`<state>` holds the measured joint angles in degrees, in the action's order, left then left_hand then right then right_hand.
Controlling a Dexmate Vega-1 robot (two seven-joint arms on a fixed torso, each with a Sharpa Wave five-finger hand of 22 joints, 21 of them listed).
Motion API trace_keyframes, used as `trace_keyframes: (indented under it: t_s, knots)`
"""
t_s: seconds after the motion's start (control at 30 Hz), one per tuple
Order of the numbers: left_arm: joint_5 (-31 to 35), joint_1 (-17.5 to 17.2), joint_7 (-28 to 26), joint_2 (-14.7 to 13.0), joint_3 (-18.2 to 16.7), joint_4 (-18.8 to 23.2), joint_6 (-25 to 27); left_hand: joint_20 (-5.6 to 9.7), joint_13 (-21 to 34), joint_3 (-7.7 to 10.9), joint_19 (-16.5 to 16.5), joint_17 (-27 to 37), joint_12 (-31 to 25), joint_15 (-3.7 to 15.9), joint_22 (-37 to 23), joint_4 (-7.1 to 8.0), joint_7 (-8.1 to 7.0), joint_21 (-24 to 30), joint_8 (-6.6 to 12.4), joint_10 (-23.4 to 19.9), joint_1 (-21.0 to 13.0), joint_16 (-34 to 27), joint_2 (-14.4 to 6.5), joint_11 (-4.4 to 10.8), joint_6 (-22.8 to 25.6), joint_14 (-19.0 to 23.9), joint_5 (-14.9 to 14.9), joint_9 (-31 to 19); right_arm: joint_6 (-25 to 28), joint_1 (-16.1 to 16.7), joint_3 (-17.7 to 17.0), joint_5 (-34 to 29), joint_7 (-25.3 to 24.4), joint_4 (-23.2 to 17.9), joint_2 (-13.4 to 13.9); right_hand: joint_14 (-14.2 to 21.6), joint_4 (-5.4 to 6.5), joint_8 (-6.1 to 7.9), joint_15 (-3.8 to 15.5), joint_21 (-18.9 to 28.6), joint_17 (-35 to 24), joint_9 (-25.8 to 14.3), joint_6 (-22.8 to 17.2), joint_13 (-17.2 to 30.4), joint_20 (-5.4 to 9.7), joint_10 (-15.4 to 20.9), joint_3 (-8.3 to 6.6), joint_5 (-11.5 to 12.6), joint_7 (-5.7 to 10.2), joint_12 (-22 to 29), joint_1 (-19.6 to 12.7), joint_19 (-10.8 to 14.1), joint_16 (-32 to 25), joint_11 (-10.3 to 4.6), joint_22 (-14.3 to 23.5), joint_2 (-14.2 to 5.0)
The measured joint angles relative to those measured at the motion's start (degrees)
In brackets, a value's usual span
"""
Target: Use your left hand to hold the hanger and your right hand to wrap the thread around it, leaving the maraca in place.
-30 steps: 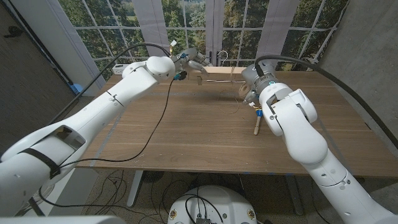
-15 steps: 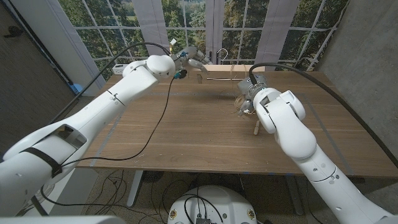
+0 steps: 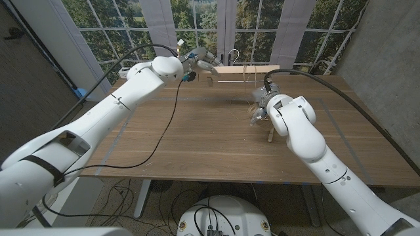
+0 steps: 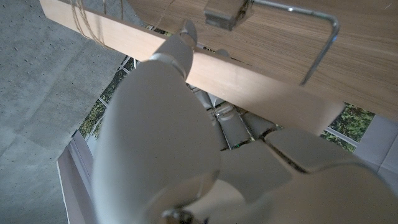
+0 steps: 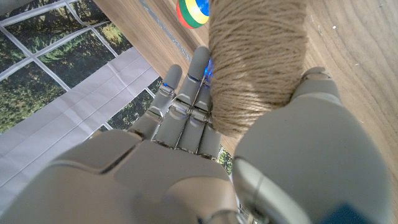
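- Hanger (image 3: 246, 69): a pale wooden bar with a metal hook, held raised over the table's far edge near its middle. Its long axis is seen to run along that far edge.
- Left hand (image 3: 202, 63): closed on the hanger's left end; in the left wrist view the bar (image 4: 205, 68) is crossed by the fingers (image 4: 177, 50), and the metal clip wire (image 4: 320, 46) is seen beyond it.
- Thread spool (image 5: 258, 59): a fat roll of tan twine, clamped in the right hand (image 5: 186, 149) between thumb and fingers.
- Thread (image 3: 247, 84): strands are seen dropping from the bar's middle toward the right hand (image 3: 258, 105); turns already lie on the bar (image 4: 84, 18).
- Governing relation: the bar is judged to lie above and beyond the right hand, toward the far edge, its length across the hand's path. The spool would therefore be carried over and under it.
- Maraca (image 3: 270, 131): lying on the table just on the near side of the right hand; its coloured head (image 5: 193, 11) is seen close to the fingertips, so a brush is judged possible.
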<state>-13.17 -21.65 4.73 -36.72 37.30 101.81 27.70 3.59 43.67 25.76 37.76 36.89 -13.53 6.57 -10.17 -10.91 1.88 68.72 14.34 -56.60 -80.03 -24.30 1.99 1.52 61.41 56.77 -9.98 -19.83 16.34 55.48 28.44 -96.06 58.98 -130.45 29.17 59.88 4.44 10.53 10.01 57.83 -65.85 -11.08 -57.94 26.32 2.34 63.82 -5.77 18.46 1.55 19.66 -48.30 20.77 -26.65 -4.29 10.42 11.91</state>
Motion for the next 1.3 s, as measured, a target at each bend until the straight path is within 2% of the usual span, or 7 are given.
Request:
trace_keyframes:
  t_s: [0.23,0.63,0.83,1.07,1.2,1.3]
  knots:
    - [-0.27,-0.07,-0.40,-0.16,-0.11,0.24,0.73,-0.12,-0.16,0.00,0.12,0.00,0.00,0.00,0.00,0.00,0.00,0.00,-0.12,-0.13,0.00,0.00,0.00,-0.14,0.00,0.00,0.00,0.00,3.85,-0.41,-0.10,2.63,-4.40,2.73,1.36,0.20,0.34,-0.01,-0.18,0.00,0.08,0.00,0.00,0.00,0.00,0.60,0.15,0.00,0.01,-0.24,0.00,0.00,0.39,-0.01,0.00,0.00]
    - [1.34,-0.17,-2.61,-0.23,0.58,1.28,2.54,-0.11,-0.16,0.00,0.11,0.00,0.00,-0.23,0.00,0.00,0.01,0.00,0.08,-0.21,-0.02,0.00,0.01,-0.21,0.01,0.24,0.01,0.03,7.73,-1.26,0.79,5.42,-7.87,4.57,3.94,0.73,0.49,0.10,0.12,0.00,0.28,0.00,-0.73,0.00,0.00,1.21,0.00,0.00,-0.10,-0.68,-0.38,0.00,0.61,-0.01,0.00,0.38]
    - [2.18,-0.17,-3.60,-0.14,1.08,1.77,4.45,0.20,-0.36,0.24,0.42,-0.08,0.30,-0.32,0.04,-0.24,0.01,0.39,0.08,-0.20,-0.02,0.00,0.02,-0.20,0.01,0.32,-0.22,0.14,8.73,-1.44,1.00,7.15,-8.86,4.47,5.10,2.23,0.49,0.30,0.38,0.00,1.94,0.01,-1.70,-0.09,0.25,2.65,0.00,-0.89,-0.17,-0.99,-0.46,1.26,0.61,0.41,0.00,0.46]
    - [4.77,-0.17,-6.25,0.10,2.47,2.70,7.87,-0.11,-0.96,0.24,0.74,-0.27,0.74,-0.62,0.04,-0.24,0.13,0.39,-0.22,-0.33,-0.03,0.00,0.02,-0.34,0.14,0.65,-0.50,0.39,8.98,-1.09,1.21,9.91,-11.81,2.57,6.64,3.21,0.38,0.30,0.34,0.10,3.26,0.14,-2.15,-1.15,0.23,3.35,0.21,-1.73,-0.51,-0.99,-0.60,1.63,0.60,0.51,-0.16,0.60]
    - [5.85,-0.16,-6.59,0.12,3.02,3.07,8.39,-0.11,-1.23,0.24,0.74,-0.26,0.84,-0.42,0.03,-0.24,0.31,0.40,-0.39,-0.52,-0.03,0.17,0.03,-0.52,0.34,0.84,-0.66,0.52,8.50,-1.15,1.60,11.23,-12.76,1.88,7.18,3.39,-0.17,0.30,0.34,0.10,3.79,0.00,-2.16,-1.31,0.22,3.35,0.12,-2.00,-0.51,-1.00,-0.60,2.09,0.60,0.51,-0.30,0.60]
    - [6.75,-0.20,-7.80,0.13,3.59,3.35,10.70,-0.11,-1.23,0.24,0.74,-0.26,0.93,-0.42,0.03,-0.24,0.32,0.40,-0.44,-0.52,-0.03,0.17,0.03,-0.52,0.34,0.84,-0.66,0.53,8.10,-1.55,1.99,12.11,-12.97,1.40,7.55,3.39,-0.37,0.29,0.34,0.47,4.24,0.00,-2.16,-1.67,0.31,3.36,0.31,-2.17,-0.51,-1.14,-0.60,2.18,0.61,0.52,-0.30,0.60]
